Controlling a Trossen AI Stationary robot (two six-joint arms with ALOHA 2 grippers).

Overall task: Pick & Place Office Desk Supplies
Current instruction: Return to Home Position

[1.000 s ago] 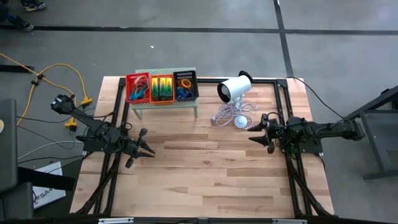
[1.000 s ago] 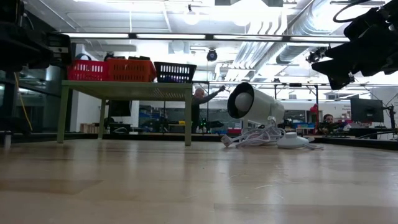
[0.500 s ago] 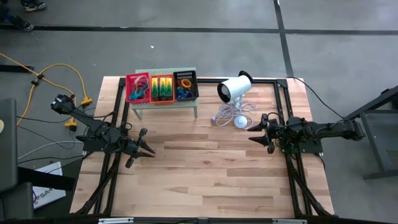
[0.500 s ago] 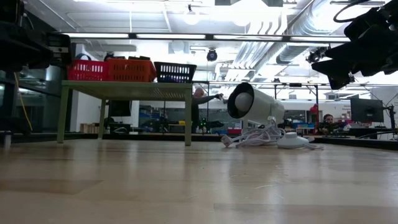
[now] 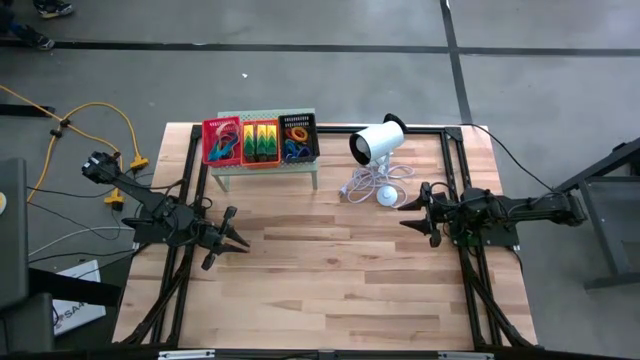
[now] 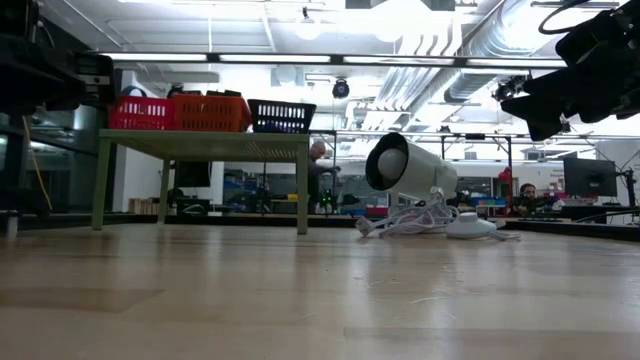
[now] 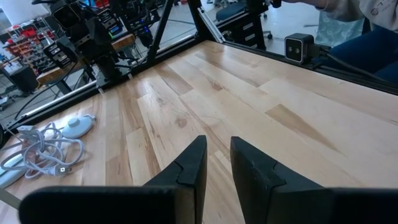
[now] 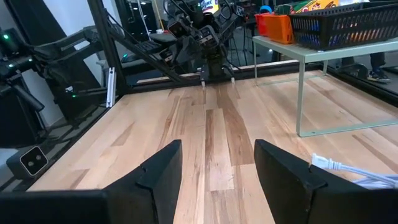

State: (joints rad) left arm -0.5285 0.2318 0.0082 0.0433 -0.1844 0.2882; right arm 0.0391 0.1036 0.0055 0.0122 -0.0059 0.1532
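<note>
Homing looks to be the step in hand. All three mesh baskets stand in a row, touching, on the shelf [image 5: 262, 171] at the far left of the desk [image 5: 330, 285]: the red basket [image 5: 221, 141] leftmost, the orange basket [image 5: 260, 143] in the middle and the black basket [image 5: 298, 138] on the right, with neither arm near them. The left hand [image 5: 236, 232] hangs over the desk's left side, its fingers parted by only a narrow gap and gripping nothing. The right hand [image 5: 405, 214] hangs raised over the right side, just near of the white device [image 5: 375, 145], with its fingers well apart and likewise empty. The next move, I judge, calls for little more than folding each arm to rest, the right one keeping clear of the device and its cable [image 5: 365, 185]. The baskets are small, straight-walled rectangles of open mesh; green packs show in the orange one and coloured loops in the other two. The shelf is a flat pale-green top on thin legs and looks like metal. The desk is smooth pale wood in long strips. The device is a glossy cylinder with a round piece lying apart from it, and its cable lies in loose coils.
</note>
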